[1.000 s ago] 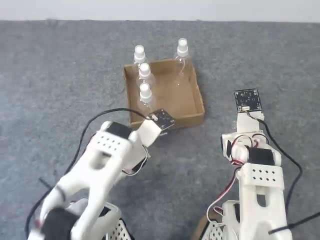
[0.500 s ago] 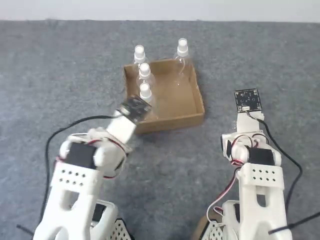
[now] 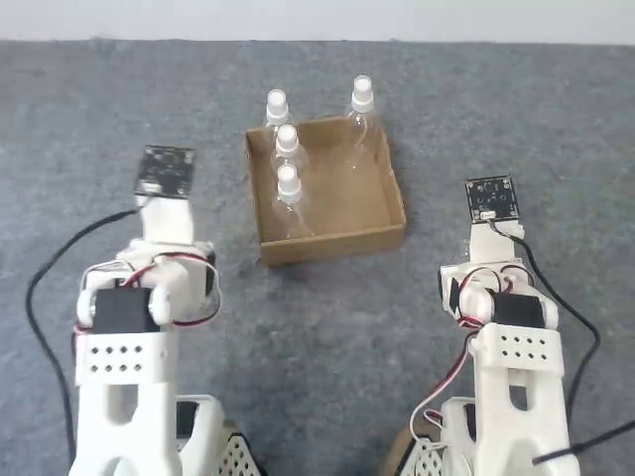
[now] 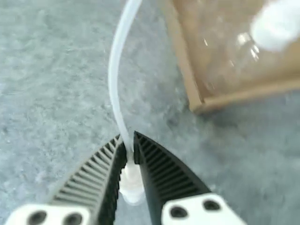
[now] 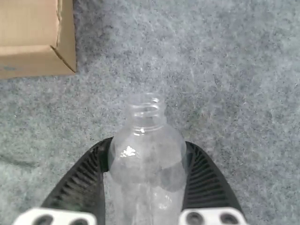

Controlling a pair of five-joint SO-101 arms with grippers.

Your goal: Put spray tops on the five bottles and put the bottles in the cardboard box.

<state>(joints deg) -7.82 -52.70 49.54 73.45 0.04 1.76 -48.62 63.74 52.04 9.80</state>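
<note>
We've got left gripper point(image 4: 127, 140) clamped on a spray top point(image 4: 116, 79), right gripper point(image 5: 147, 146) hugging the uncapped bottle point(image 5: 146, 159) near the cardboard box point(image 3: 337, 241); bendy dip tube could miss the narrow neck.

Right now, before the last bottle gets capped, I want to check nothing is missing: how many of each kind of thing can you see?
Bottles with spray tops: 4
Bottle without a top: 1
Loose spray top: 1
Cardboard box: 1
Total: 7
</note>
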